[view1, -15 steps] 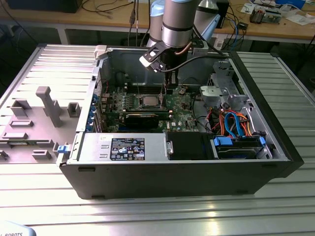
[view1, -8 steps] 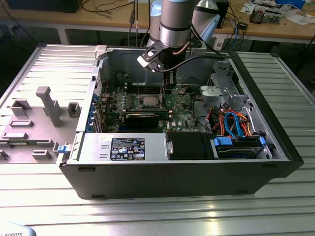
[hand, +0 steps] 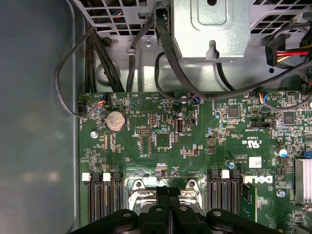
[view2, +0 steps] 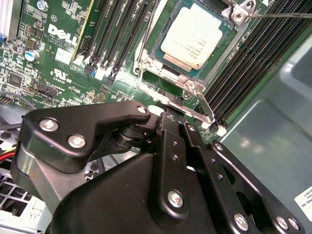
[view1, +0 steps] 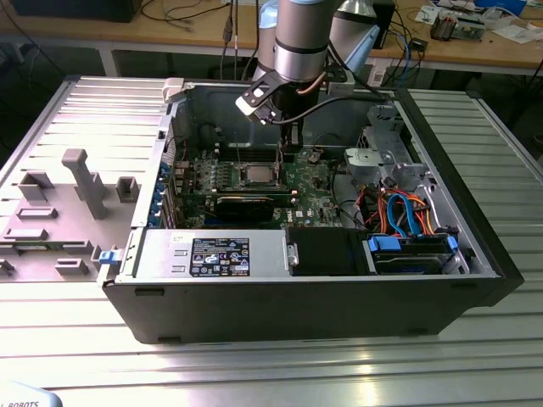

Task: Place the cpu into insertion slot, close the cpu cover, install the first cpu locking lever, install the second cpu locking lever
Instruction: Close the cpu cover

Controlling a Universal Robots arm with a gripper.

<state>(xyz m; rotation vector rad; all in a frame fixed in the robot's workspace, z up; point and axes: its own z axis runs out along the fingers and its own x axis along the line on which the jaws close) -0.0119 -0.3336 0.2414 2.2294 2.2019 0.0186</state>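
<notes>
The cpu, a silvery square chip, lies flat in the insertion slot on the green motherboard. The cpu cover, a thin metal frame, stands raised open at the socket's edge, leaving the chip uncovered. A thin wire lever runs past one corner of the socket. My gripper hangs low over the socket's edge, its two black fingers pressed together and shut. The tips sit at the metal tab by the cover's edge; they pinch nothing. In the exterior view the gripper stands just behind the socket.
Long black memory slots flank the socket on both sides. A black card lies in front of it, and the power supply is nearer the case front. A drive cage and orange and blue cables fill the exterior view's right.
</notes>
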